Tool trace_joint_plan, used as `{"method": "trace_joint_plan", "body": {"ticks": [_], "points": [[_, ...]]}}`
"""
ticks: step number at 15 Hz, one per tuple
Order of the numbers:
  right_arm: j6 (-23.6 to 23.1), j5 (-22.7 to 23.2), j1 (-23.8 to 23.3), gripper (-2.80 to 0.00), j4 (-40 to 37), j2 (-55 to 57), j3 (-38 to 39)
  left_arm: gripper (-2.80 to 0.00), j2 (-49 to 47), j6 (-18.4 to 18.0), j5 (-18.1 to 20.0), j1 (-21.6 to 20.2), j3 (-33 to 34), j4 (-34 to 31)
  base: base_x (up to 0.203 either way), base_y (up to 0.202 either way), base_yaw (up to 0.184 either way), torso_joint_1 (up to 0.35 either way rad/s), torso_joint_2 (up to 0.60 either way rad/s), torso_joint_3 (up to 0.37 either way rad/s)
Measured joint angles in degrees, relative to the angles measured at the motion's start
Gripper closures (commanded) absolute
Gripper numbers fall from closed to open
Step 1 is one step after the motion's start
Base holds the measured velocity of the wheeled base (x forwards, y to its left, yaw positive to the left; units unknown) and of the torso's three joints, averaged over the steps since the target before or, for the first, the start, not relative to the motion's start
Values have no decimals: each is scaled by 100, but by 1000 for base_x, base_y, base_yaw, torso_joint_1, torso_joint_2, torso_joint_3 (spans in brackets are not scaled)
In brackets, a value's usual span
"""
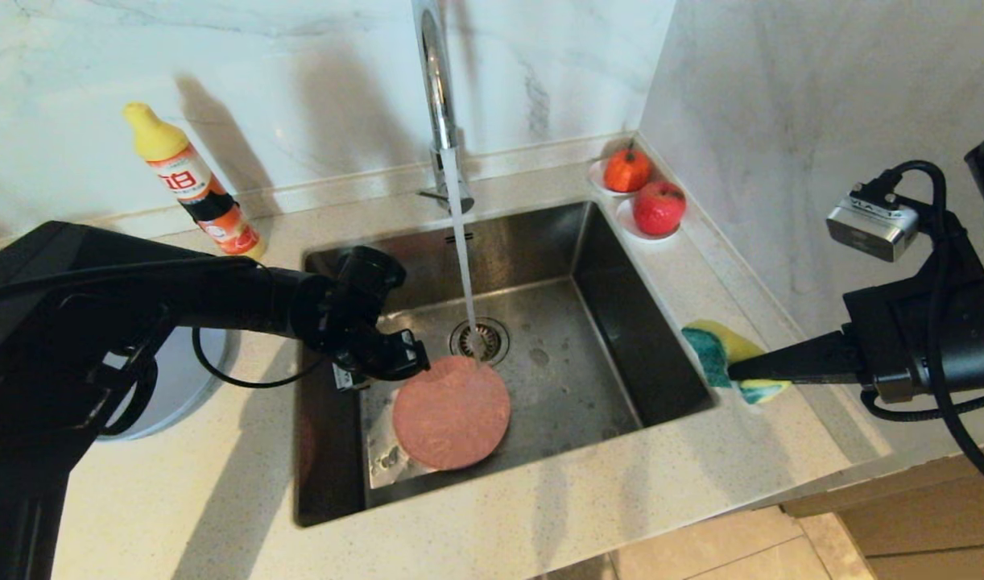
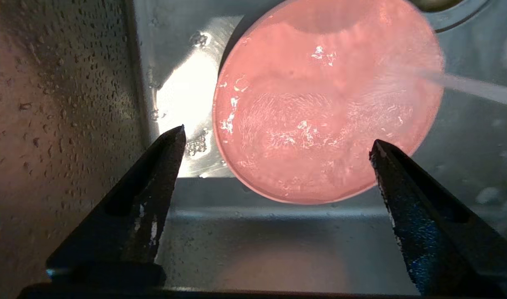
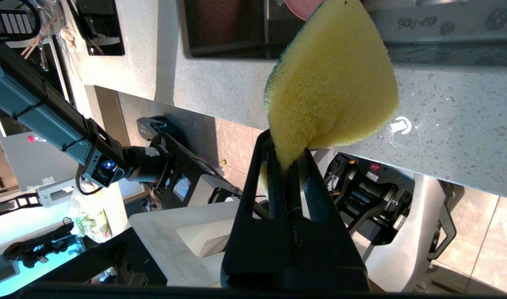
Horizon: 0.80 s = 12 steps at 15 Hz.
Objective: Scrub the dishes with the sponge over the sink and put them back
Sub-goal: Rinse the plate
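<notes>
The pink plate [image 1: 451, 412] lies flat in the sink [image 1: 621, 338] just ahead of the wide-open left gripper [image 2: 276, 143], under running water for rinsing; the right gripper [image 1: 738, 372] pinches the sponge [image 1: 721, 354] above the bench [image 1: 782, 435].

The speckled counter [image 1: 218, 483] (pale stone) carries a soap bottle [image 1: 192, 181] and two fruit saucers [image 1: 621, 211].

Below the wide-apart black matt fingers [image 2: 154, 182] of the left gripper [image 2: 276, 139], a glossy wet pink plate [image 2: 328, 99] lies in the brushed-steel, droplet-beaded sink [image 2: 71, 104].
</notes>
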<state>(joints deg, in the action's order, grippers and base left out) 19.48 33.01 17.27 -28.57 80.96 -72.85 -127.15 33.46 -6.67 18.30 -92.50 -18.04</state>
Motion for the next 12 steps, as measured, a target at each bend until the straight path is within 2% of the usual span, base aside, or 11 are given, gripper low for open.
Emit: {"method": "trace_joint_plan", "body": {"ticks": [12], "points": [[0,2,-28,0,9,0,33,-280,-236,-156,33,41,-94,5,0,0,0,0,0,0]]}}
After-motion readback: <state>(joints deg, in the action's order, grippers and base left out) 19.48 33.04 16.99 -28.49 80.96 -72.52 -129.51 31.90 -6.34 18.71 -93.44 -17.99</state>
